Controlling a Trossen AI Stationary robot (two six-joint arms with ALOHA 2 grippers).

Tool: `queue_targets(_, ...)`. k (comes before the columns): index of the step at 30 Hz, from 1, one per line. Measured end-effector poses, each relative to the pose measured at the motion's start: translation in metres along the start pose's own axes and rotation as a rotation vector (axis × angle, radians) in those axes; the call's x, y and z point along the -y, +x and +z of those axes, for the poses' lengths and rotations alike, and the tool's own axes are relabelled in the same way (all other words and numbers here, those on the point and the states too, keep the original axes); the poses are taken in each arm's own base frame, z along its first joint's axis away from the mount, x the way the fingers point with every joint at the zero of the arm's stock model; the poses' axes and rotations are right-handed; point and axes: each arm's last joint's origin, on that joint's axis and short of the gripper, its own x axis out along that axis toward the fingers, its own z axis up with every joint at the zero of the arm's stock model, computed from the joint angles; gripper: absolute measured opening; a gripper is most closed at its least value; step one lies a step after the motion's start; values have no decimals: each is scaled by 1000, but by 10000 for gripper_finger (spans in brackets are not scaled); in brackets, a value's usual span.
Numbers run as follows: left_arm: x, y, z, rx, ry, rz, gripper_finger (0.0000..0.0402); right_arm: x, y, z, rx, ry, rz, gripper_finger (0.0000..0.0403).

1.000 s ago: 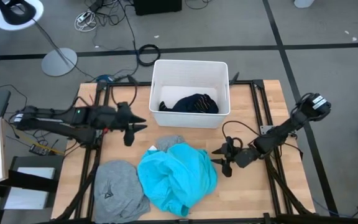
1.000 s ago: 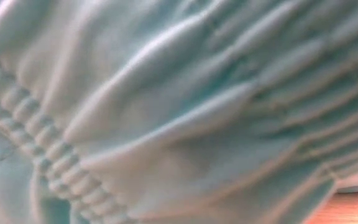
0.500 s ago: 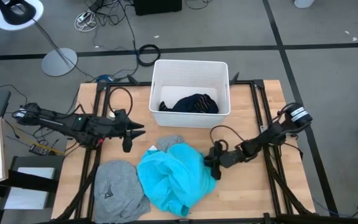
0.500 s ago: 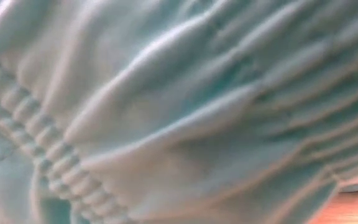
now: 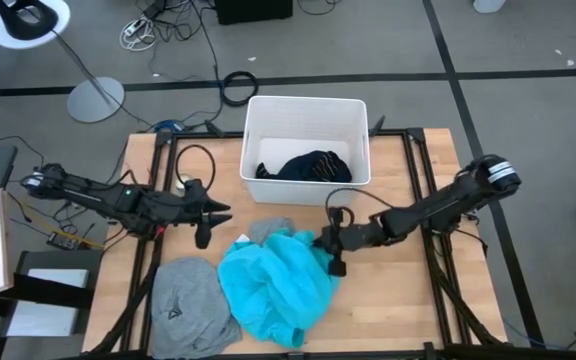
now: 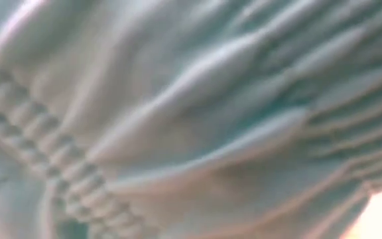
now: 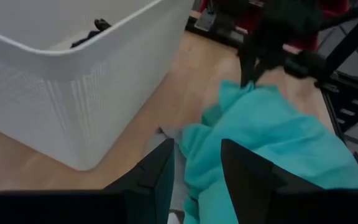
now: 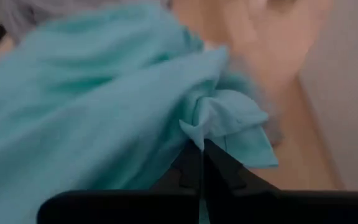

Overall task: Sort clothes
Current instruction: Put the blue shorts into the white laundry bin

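A large turquoise garment [image 5: 273, 285] lies crumpled on the table's near middle and fills the low view [image 6: 191, 119]. It partly covers a small grey item [image 5: 271, 229]. A grey shirt [image 5: 188, 315] lies at the near left. A dark navy garment [image 5: 306, 165] rests in the white bin [image 5: 308, 105]. My right gripper [image 5: 330, 245] is shut on the turquoise garment's right edge. My left gripper [image 5: 208, 215] hovers open left of the pile, its fingers [image 7: 160, 180] pointing at the turquoise cloth [image 7: 272, 137]. My right gripper pinches a bunched-up fold of the turquoise garment's right far edge [image 8: 213, 121] between its two shut fingers [image 8: 191, 165]. The fingers come slanting down from the table's right. The rest of the garment lies slack on the table.
The white bin's near wall [image 7: 86, 93] stands close behind both grippers. Bare wood [image 5: 398, 290] lies at the near right. Dark frame rails [image 5: 423, 180] run along the table's sides.
My right gripper has moved toward the table's left, up to the turquoise garment, and has shut on its right edge. That edge has shifted a little to the left and bunched up. The rest of the garment stays where it was.
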Motion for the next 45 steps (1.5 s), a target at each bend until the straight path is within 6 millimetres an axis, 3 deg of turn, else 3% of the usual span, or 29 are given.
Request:
queue_targets(6, 4, -2, -3, -14, -5, -18, 137, 16, -36, 48, 167, -46, -14, 1)
queue_targets(11, 10, 9, -14, -110, -27, -6, 137, 24, -61, 68, 266, -65, -22, 1)
queue_targets(15, 20, 28, -28, -210, -21, 13, 137, 27, -64, 67, 251, -73, -30, 1)
queue_targets(23, 42, 68, -58, -322, 22, 32, 137, 26, -49, 59, 185, -54, -40, 1)
queue_targets(31, 46, 105, -91, -401, 18, 138, 135, 19, -40, 55, 160, -69, -8, 1)
queue_targets(35, 45, 121, -104, -411, 21, 160, 83, 18, -40, 55, 166, -61, 12, 1)
queue_targets(38, 50, 126, -100, -379, 22, 86, 15, 18, -40, 55, 165, -46, 12, 2)
queue_targets(41, 58, 121, -85, -330, 54, 2, 5, 18, -40, 55, 161, -46, 12, 1)
queue_targets(45, 69, 104, -48, -202, 96, -93, 2, 18, -40, 56, 172, -43, 13, 1)
